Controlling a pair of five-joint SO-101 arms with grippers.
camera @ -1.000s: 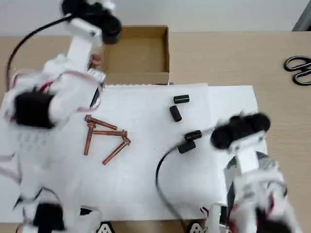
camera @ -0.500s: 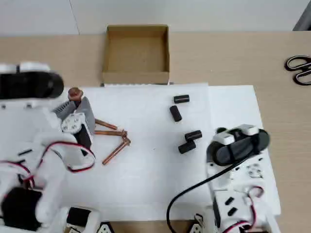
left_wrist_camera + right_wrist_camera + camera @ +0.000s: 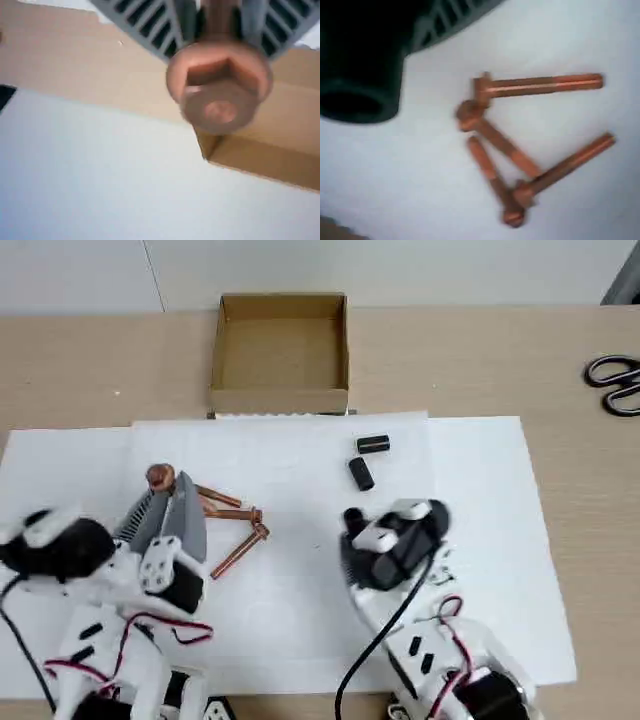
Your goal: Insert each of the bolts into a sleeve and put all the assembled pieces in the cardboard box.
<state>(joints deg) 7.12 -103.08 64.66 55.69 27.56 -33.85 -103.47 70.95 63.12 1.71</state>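
Left gripper point(image 3: 166, 492) clamping tight on a copper bolt point(image 3: 220, 87), head pointing toward the far cardboard box point(image 3: 282, 399), right gripper point(image 3: 372, 62) gripping a black sleeve point(image 3: 354, 95) near centre, four loose bolts point(image 3: 506, 147) lying left of it on white paper point(image 3: 300, 625)

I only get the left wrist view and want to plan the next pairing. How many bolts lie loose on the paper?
Observer: Four copper bolts lie clustered there, by the right wrist view.
Operator: And sleeves?
Observer: The high view shows two black sleeves on the white paper, between the cardboard box and the right arm.
Operator: Where's my gripper?
Observer: The left gripper, shut on a fifth bolt, sits at that cluster's edge, on the side away from the sleeves.
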